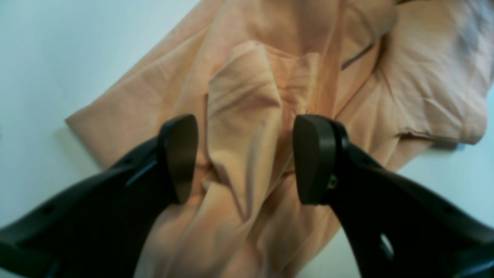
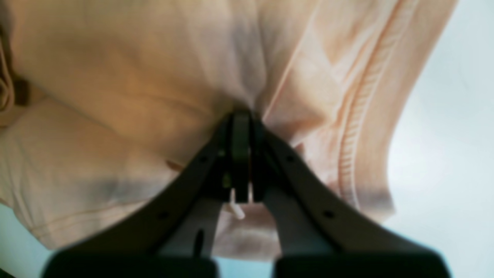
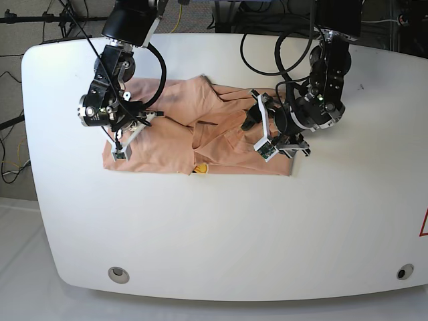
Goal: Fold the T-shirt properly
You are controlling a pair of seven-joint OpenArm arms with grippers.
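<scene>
Wide-spread left fingers (image 1: 181,158) straddle a raised ridge of the T-shirt (image 3: 200,144), which lies long-axis across the white surface (image 3: 221,227) between both arms, while the right fingers (image 2: 241,146) pinch its opposite end, so either arm is equally near.

Both wrist views are blurred, and the T-shirt (image 2: 127,88) is cut off by their edges. In the base view, its small yellow mark (image 3: 199,169) is too small to be read. Part of the cloth is hidden under the right gripper (image 3: 137,120) and the left gripper (image 3: 257,124).
</scene>
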